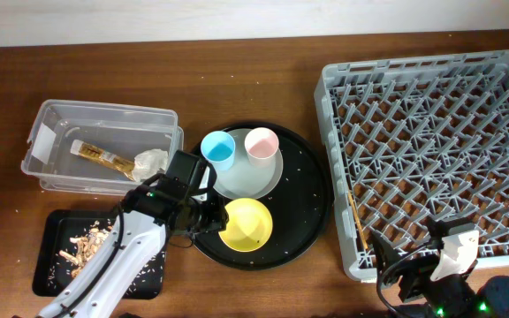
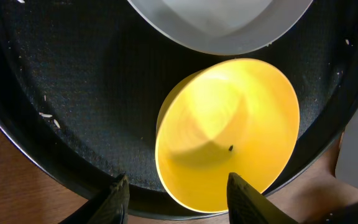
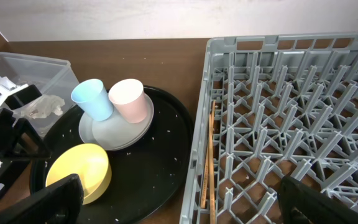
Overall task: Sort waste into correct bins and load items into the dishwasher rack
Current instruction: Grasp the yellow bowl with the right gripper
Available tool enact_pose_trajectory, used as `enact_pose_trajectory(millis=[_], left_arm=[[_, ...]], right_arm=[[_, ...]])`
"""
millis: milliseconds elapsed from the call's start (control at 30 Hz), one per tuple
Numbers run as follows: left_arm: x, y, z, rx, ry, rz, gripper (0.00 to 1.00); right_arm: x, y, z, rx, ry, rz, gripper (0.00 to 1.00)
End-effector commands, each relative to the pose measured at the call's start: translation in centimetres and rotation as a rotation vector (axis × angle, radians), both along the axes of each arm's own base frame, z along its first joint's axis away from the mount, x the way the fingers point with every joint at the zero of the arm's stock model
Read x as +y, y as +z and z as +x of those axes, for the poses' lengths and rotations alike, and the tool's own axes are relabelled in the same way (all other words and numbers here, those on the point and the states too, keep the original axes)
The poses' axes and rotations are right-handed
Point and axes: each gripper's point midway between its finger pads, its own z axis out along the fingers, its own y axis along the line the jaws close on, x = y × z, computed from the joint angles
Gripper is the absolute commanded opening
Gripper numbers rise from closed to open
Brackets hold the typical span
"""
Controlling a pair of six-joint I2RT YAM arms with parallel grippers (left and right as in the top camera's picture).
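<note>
The yellow bowl [image 1: 246, 223] sits at the front of the large round black tray [image 1: 312, 177]. Behind it the grey-blue plate [image 1: 247, 177] carries the blue cup [image 1: 218, 149] and the pink cup [image 1: 261, 143]. My left gripper [image 1: 203, 216] is open at the bowl's left side. In the left wrist view its fingers [image 2: 179, 202] stand either side of the bowl's near rim [image 2: 229, 130]. My right gripper [image 3: 185, 205] is open and empty at the front left corner of the grey dishwasher rack [image 1: 431, 150]. The clear tub [image 1: 104, 124] holds the wrapper stick [image 1: 104, 157] and the napkin [image 1: 148, 162]. The small black tray [image 1: 51, 265] holds food scraps [image 1: 88, 240].
A pair of wooden chopsticks [image 1: 358, 221] lies along the rack's left inner wall, also in the right wrist view [image 3: 209, 155]. White crumbs dot the round tray. Bare brown table [image 1: 237, 79] runs behind the tray and tub.
</note>
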Motion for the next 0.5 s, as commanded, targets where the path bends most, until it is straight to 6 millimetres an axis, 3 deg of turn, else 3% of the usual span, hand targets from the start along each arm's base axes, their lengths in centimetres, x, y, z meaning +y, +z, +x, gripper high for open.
enact_pose_trajectory(millis=[0, 33, 100, 167, 200, 233, 267, 300, 400, 433, 467], left_arm=[[-0.1, -0.3, -0.3, 0.01, -0.007, 0.001, 0.44], [-0.1, -0.3, -0.3, 0.01, -0.007, 0.001, 0.32], [0.0, -0.3, -0.3, 0.01, -0.007, 0.001, 0.28], [0.0, -0.3, -0.3, 0.013, -0.007, 0.002, 0.14], [0.4, -0.5, -0.4, 0.015, -0.001, 0.024, 0.11], [1.0, -0.6, -0.4, 0.011, 0.007, 0.057, 0.01], [0.9, -0.3, -0.2, 0.003, 0.009, 0.05, 0.0], [0.6, 1.3, 0.2, -0.034, 0.007, 0.026, 0.0], [0.7, 7.5, 1.9, -0.212, 0.029, -0.005, 0.01], [0.9, 10.7, 2.2, -0.284, 0.042, -0.035, 0.11], [1.9, 13.0, 2.2, -0.318, 0.075, -0.04, 0.14]], right_arm=[[-0.1, 0.3, -0.1, -0.007, -0.007, 0.008, 0.98], [-0.1, 0.3, -0.1, -0.007, -0.007, 0.008, 0.98], [-0.1, 0.3, -0.1, -0.007, -0.007, 0.008, 0.98], [0.0, 0.0, -0.2, 0.007, -0.002, 0.011, 0.98], [0.8, 0.1, -0.4, 0.007, 0.04, 0.03, 0.98], [2.0, 0.7, -0.4, -0.001, 0.106, 0.064, 0.89], [3.2, 1.1, 0.0, 0.037, 0.164, 0.116, 0.88], [4.5, 1.2, 0.7, 0.115, 0.237, 0.161, 0.88], [5.2, -0.8, 2.7, 0.335, 0.26, 0.213, 0.88], [5.5, -2.2, 3.7, 0.418, 0.279, 0.205, 0.81], [7.0, -3.2, 4.4, 0.472, 0.375, 0.199, 0.71]])
